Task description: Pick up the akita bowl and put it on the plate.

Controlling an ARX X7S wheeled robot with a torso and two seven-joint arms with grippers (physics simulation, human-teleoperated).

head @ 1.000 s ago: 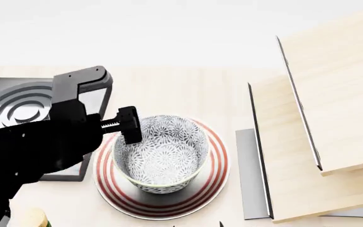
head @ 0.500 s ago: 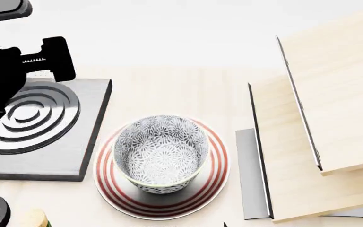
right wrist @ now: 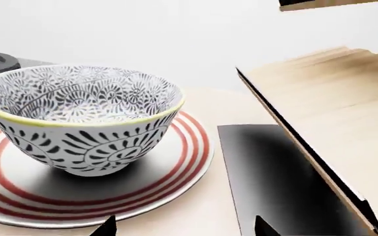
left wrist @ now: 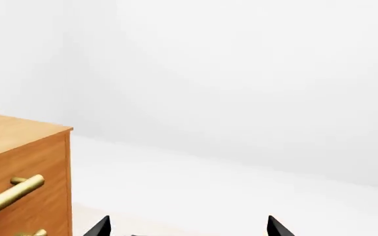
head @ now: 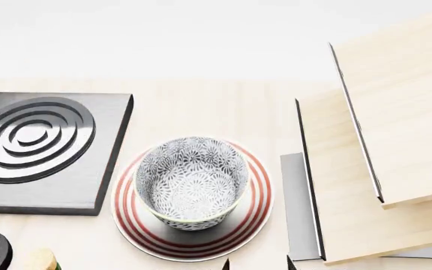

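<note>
The bowl (head: pixel 191 183) sits upright on the plate (head: pixel 255 216) beside the burner (head: pixel 43 152), free of both grippers, whose jaws stand parted: left (left wrist: pixel 185 228), right (right wrist: pixel 183 227) near the plate.

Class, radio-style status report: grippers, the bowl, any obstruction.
Left gripper open, empty, aimed at a blank wall. Right gripper open, empty, near the plate. Akita bowl upright on the plate. Nothing in the way.
</note>
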